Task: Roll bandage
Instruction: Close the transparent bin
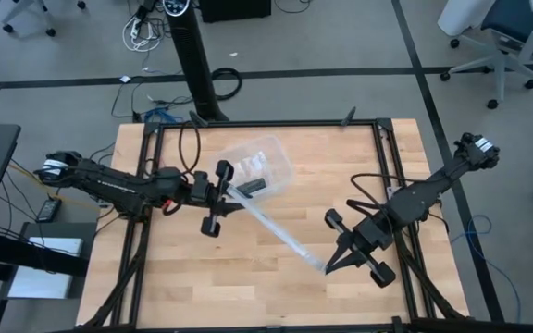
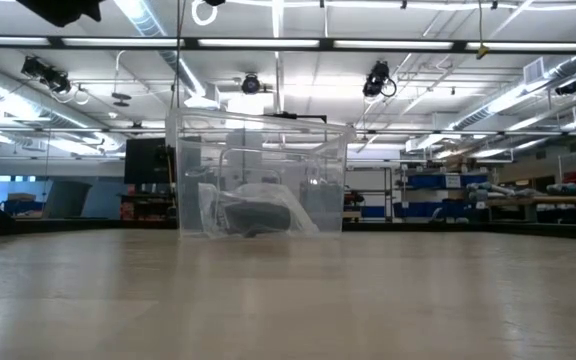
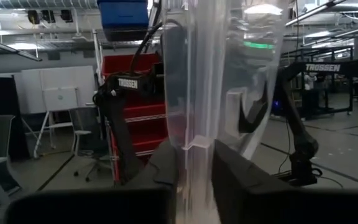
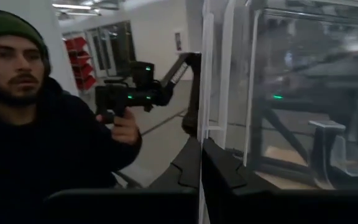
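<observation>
While both pincers, left [image 1: 233,192] and right [image 1: 328,268], pinch glossy clear lid [image 1: 280,232], box [image 1: 259,169] holds crinkly bag.

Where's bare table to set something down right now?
Free: the front-left corner, bordered by the left claw and the clear plastic lid. Also the far-right wood between the clear box and the right arm. Crowded: the diagonal from the box to the right claw.

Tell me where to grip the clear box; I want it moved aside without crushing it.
Probably the top rim of the box at its far wall, coming straight down, one finger inside, one outside: the walls look thin and upright. On the near side the left gripper and right gripper hold a clear lid.
</observation>
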`<action>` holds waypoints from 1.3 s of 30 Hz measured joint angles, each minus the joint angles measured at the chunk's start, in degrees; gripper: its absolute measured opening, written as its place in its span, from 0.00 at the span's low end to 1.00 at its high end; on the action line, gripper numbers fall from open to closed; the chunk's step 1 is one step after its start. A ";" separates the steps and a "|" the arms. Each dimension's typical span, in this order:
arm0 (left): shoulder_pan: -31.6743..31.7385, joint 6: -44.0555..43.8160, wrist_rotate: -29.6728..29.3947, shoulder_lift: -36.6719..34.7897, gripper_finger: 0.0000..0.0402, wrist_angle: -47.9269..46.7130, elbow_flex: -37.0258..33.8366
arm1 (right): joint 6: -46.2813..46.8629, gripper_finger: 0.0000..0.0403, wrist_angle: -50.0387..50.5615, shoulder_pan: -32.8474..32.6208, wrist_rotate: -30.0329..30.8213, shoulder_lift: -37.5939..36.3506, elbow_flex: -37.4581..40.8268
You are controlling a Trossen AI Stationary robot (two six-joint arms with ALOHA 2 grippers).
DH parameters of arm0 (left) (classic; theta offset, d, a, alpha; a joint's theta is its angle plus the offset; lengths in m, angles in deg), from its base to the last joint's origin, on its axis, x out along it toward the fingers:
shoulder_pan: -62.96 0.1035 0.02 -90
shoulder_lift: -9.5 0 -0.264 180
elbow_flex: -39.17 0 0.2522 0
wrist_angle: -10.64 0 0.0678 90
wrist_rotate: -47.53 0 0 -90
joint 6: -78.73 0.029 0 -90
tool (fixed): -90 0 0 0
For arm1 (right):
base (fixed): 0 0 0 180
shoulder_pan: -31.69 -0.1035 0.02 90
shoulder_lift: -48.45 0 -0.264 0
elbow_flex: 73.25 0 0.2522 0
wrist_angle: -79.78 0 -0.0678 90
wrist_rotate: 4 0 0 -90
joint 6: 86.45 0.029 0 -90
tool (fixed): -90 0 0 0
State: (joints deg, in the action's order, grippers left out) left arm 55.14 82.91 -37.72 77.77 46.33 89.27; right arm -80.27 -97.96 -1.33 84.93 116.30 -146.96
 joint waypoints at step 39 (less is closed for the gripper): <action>-4.88 -22.90 -37.65 -0.02 0.11 27.62 -17.66 | -19.72 0.31 45.47 -0.77 60.28 -8.86 0.02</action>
State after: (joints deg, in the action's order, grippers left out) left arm 50.26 60.01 -75.37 77.75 73.94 71.61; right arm -99.99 -52.49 -2.10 145.22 107.44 -146.93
